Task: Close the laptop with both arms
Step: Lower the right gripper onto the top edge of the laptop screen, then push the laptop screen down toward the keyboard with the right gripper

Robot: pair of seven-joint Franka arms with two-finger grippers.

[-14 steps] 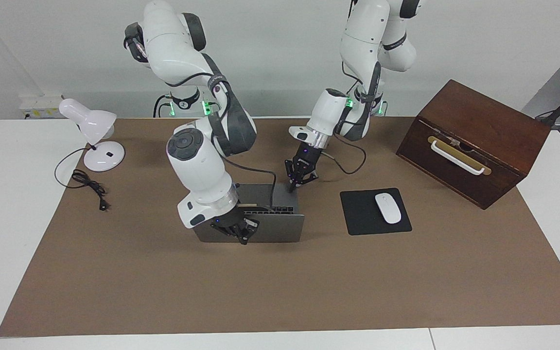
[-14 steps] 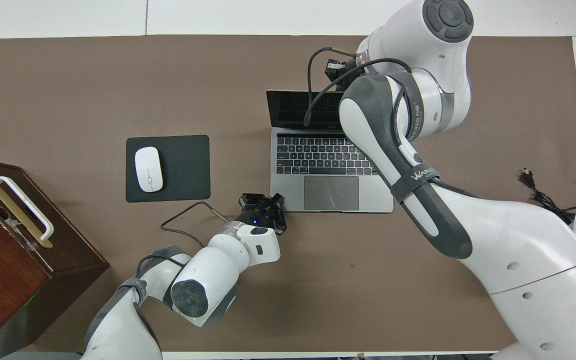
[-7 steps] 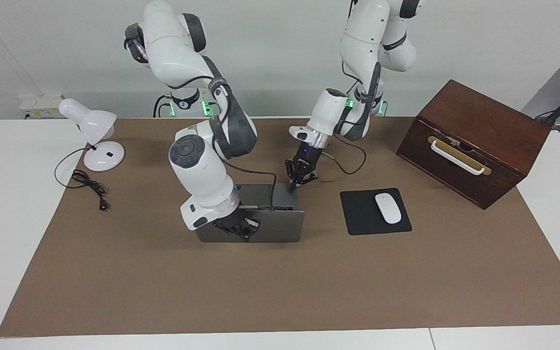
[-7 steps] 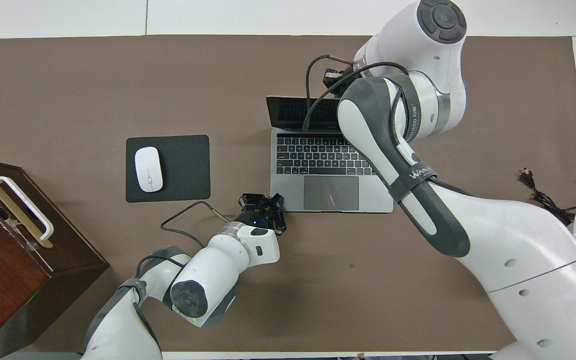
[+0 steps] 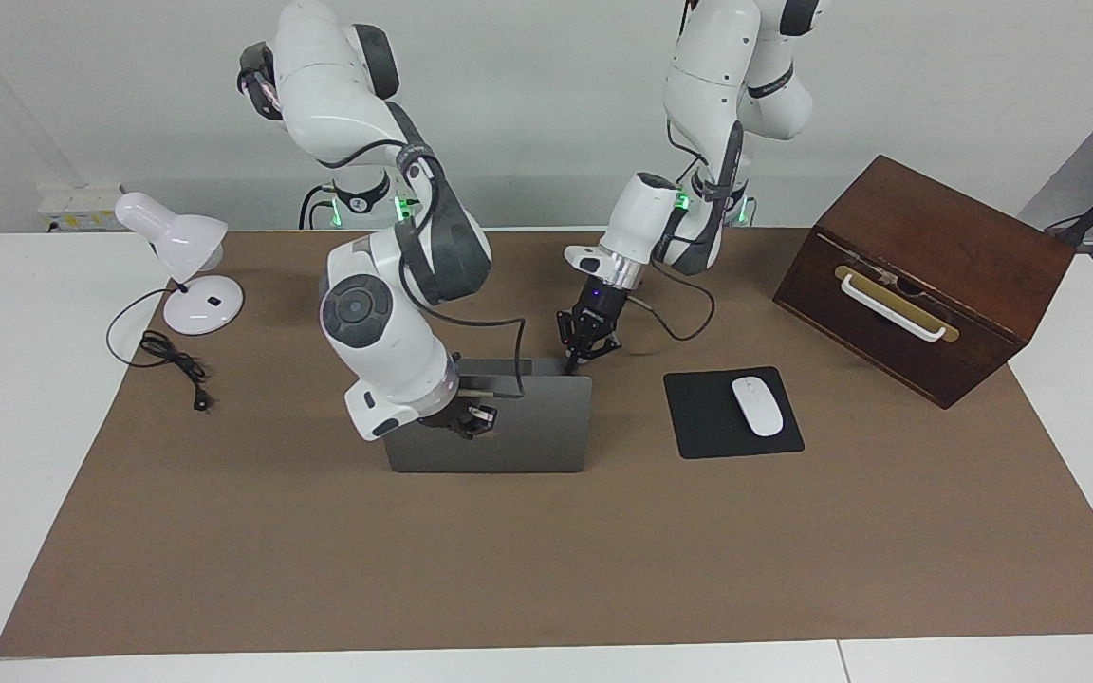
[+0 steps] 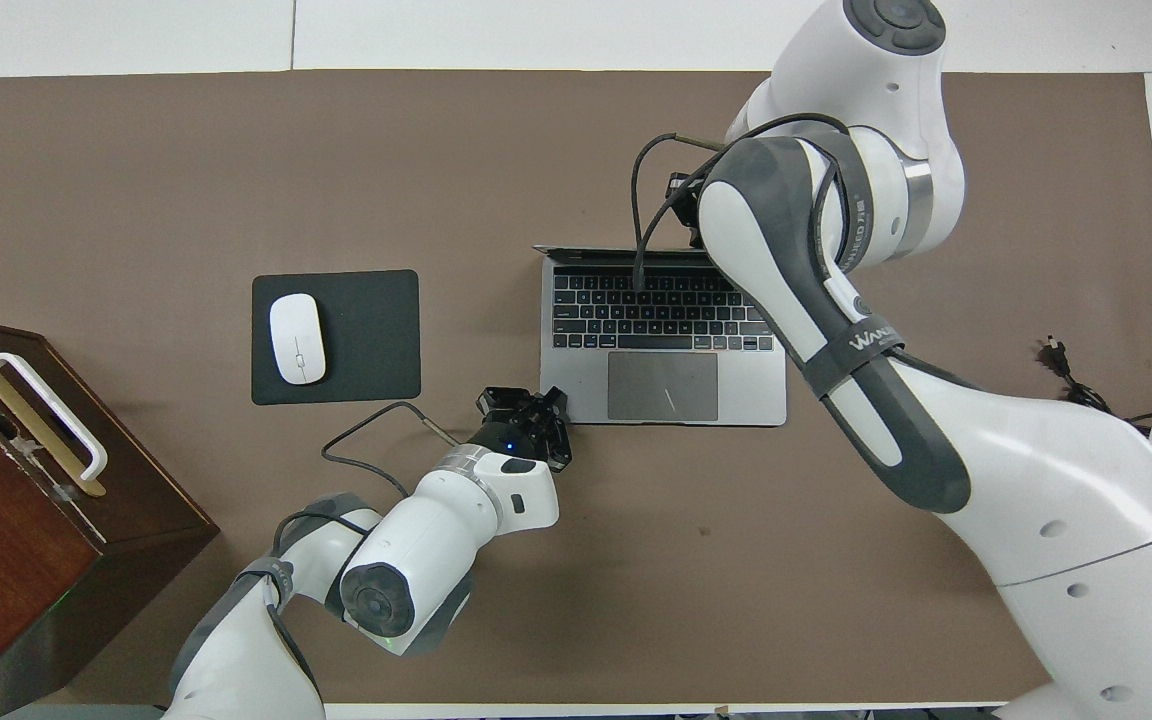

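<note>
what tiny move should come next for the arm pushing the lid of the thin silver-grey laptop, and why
Probably the right gripper, shut and pressed on the back of the lid, should ease the lid a little further down toward the black keyboard. The thin silver-grey laptop is only partly closed: the overhead view shows keys and trackpad uncovered. The left gripper, also shut, sits at the base's corner nearest the robots, seemingly steadying it.

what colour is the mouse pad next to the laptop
Black; the mouse pad shows best in the overhead view, with a white mouse on it.

Your right gripper (image 5: 476, 419) reaches far forward, jaws closed; your left gripper (image 5: 573, 360) angles down steeply, jaws closed too.
</note>
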